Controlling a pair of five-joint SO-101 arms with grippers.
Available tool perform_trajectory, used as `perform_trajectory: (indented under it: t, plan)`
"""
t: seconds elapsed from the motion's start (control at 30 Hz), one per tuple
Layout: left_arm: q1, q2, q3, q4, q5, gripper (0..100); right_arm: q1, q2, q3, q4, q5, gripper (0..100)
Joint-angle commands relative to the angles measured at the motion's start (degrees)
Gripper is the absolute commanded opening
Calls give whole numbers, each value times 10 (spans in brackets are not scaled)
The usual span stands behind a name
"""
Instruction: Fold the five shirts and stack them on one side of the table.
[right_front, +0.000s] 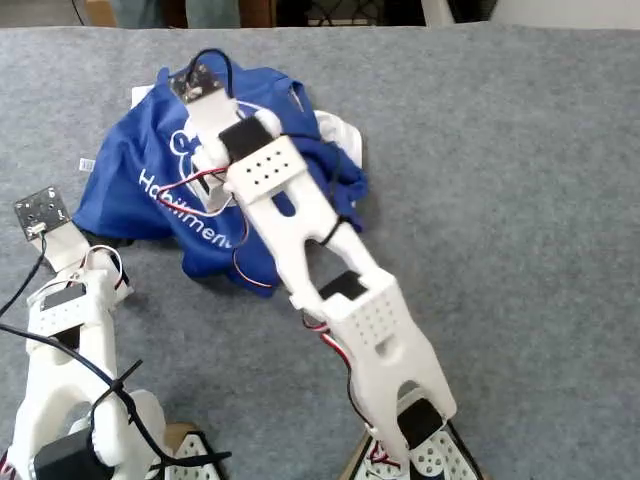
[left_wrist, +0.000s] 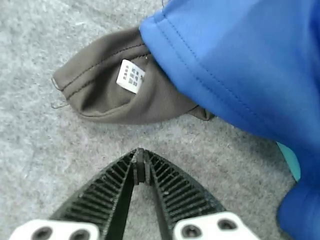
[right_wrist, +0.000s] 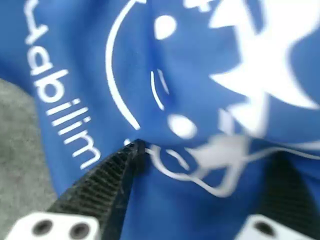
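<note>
A crumpled blue shirt (right_front: 150, 190) with white print lies in a heap at the table's far left. My right gripper (right_front: 207, 120) is down on it. In the right wrist view the right gripper (right_wrist: 210, 152) is open, its fingers (right_wrist: 112, 185) spread wide on the printed blue shirt (right_wrist: 165, 60). My left gripper (left_wrist: 140, 166) is shut and empty, hovering over the carpet beside a dark brown shirt (left_wrist: 110, 92) with a white label that sticks out from under the blue shirt (left_wrist: 240, 65). From above, the left gripper (right_front: 62, 245) is by the heap's near left edge.
A white shirt (right_front: 342, 132) peeks out behind the blue one. A teal sliver (left_wrist: 295, 161) shows under the blue cloth. The grey carpeted table (right_front: 500, 180) stretches bare to the right. The two arm bases stand at the front edge.
</note>
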Motion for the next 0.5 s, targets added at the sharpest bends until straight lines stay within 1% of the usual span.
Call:
perform_trajectory:
  t: [0.0, 0.07, 0.13, 0.2, 0.23, 0.3, 0.43, 0.47]
  plan:
    - [3, -3, -29, -5, -1, 30, 7, 24, -52, -12, 1, 371]
    - [3, -3, -29, -5, -1, 30, 12, 31, -94, -15, 13, 185]
    - [4, -3, -29, -5, -2, 30, 24, 33, -134, -18, 44, 5]
    - [4, -3, -29, -6, -2, 30, 39, 34, -168, -5, 55, 64]
    - [4, -3, -29, -6, -3, 30, 47, 34, -186, 4, 55, 62]
    - [4, -3, -29, -7, -4, 30, 65, 34, -228, 30, 56, 10]
    - [4, -3, -29, -7, -4, 30, 91, 34, -345, 122, 57, 15]
    - [4, -3, -29, -7, -4, 30, 97, 34, -369, 130, 61, 15]
